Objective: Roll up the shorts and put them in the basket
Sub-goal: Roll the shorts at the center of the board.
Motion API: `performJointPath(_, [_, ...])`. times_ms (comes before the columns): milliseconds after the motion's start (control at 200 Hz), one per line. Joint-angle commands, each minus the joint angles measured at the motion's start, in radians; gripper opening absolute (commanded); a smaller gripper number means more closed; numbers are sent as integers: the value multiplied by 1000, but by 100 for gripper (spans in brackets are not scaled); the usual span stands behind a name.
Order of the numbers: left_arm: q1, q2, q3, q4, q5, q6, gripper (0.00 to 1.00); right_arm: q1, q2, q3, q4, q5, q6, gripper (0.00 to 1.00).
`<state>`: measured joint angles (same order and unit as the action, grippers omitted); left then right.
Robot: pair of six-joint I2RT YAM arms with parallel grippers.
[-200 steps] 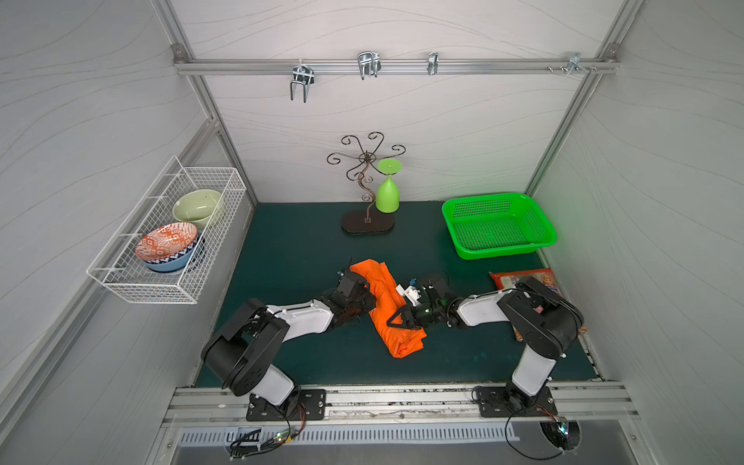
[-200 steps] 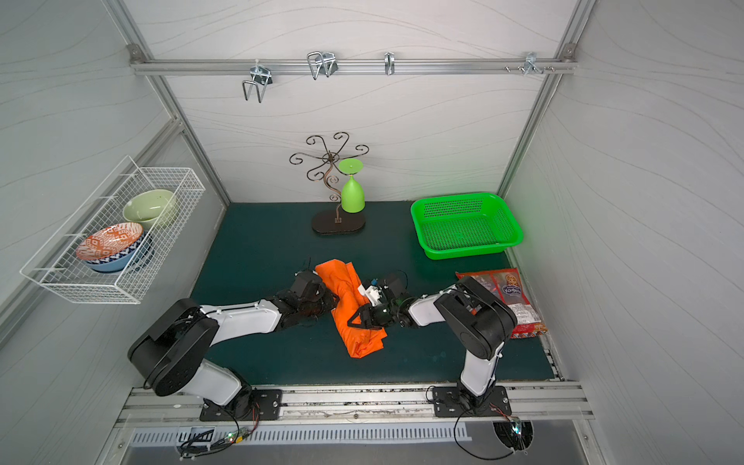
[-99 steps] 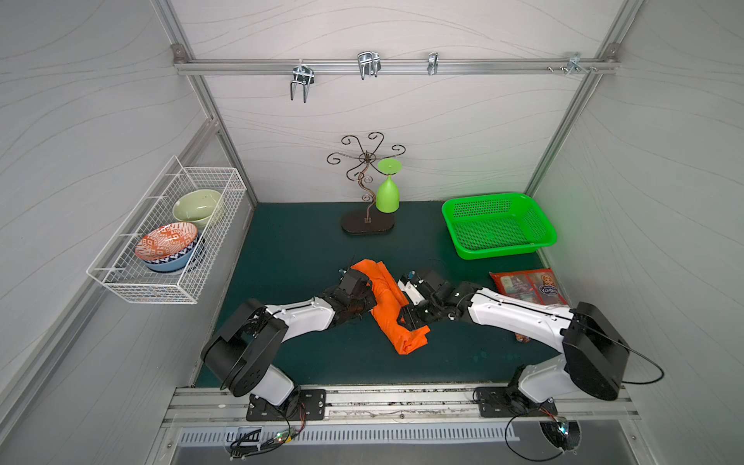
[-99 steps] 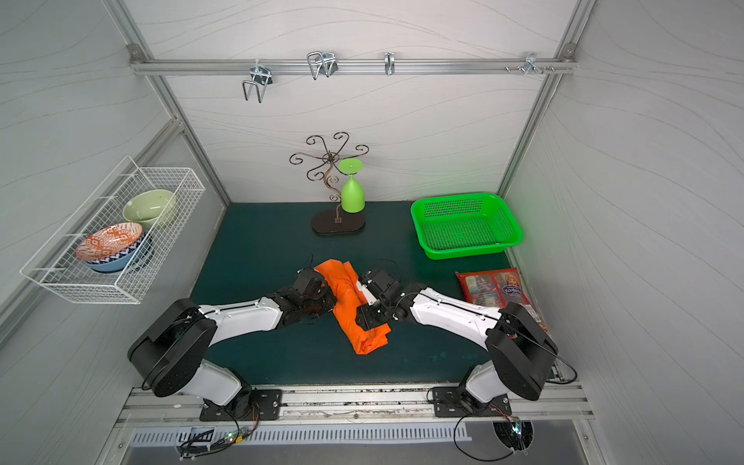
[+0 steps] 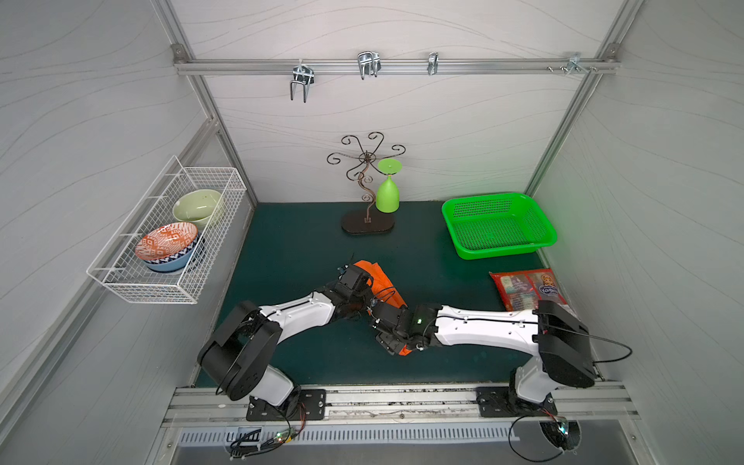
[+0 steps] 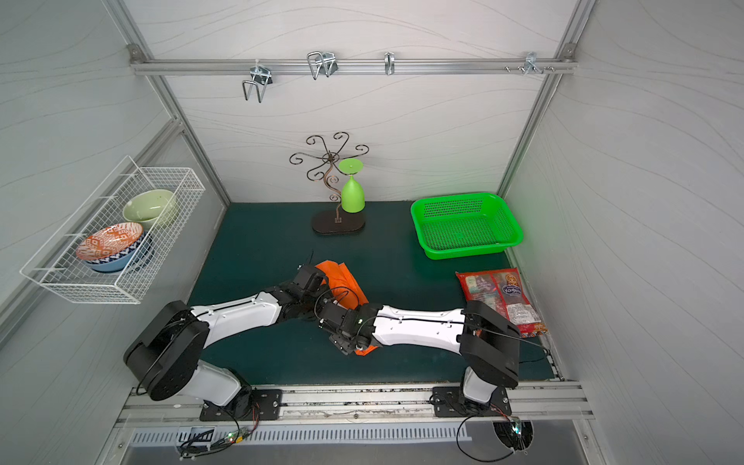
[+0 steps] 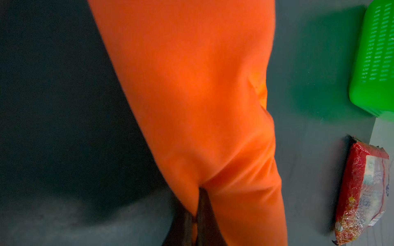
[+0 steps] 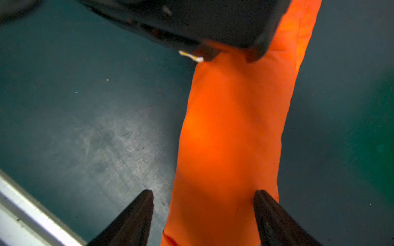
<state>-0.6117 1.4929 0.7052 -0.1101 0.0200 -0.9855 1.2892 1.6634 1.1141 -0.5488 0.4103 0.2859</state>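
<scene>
Bright orange cloth shorts (image 5: pixel 381 278) lie near the middle of the dark green table (image 5: pixel 298 245), folded into a long narrow band. It runs slantwise from the left arm's wrist towards the front rail, and in both top views the two arms cover most of it.

A white wire basket (image 5: pixel 169 284) hangs on the left wall. It holds a pale green ceramic bowl (image 5: pixel 198 204) and an orange-patterned bowl (image 5: pixel 166 240) stacked in a blue one.

The left tool (image 7: pixel 197 215) is closed, its dark fingers pinching a fold of the shorts (image 7: pixel 202 95) at the band's left edge, about midway along.

The right tool (image 8: pixel 203 213) stands wide open astride the nearer end. One finger (image 8: pixel 136 215) is clear of the cloth, over bare table. The other finger (image 8: pixel 269 215) is at the cloth's edge, though the picture does not show whether it touches the shorts (image 8: pixel 230 138).

At the back stands a dark scrolled metal stand (image 5: pixel 364 189) with a lime-green plastic goblet (image 5: pixel 387 197) hanging upside down from it.

Farther right sits a bright green perforated plastic basket (image 5: pixel 499 253). In front of it, by the right wall, a red snack packet (image 5: pixel 523 288) lies flat.
</scene>
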Motion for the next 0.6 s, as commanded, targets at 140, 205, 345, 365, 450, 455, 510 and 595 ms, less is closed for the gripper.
performJointPath(140, [-5,-33,40,-40,35,-31,0,0,112,22,77,63,-50,81])
performJointPath(205, [-5,-28,43,-42,49,-37,0,0,144,22,83,84,-45,81])
performJointPath(345, [-3,-25,43,-42,62,-44,0,-22,175,6,89,57,-12,67])
performJointPath(365, [-3,-25,43,-42,63,-44,0,-29,172,-2,96,39,-10,63])
performJointPath(450, [-2,-28,53,-45,65,-42,0,-62,146,-44,132,-46,6,38])
performJointPath(455, [-2,-29,54,-45,66,-41,0,-64,144,-47,133,-53,7,36])
performJointPath(510, [2,-34,65,-48,69,-35,0,-92,115,-78,166,-126,23,28])
performJointPath(595, [13,-48,86,-69,59,-16,9,-138,66,-129,223,-246,55,24])
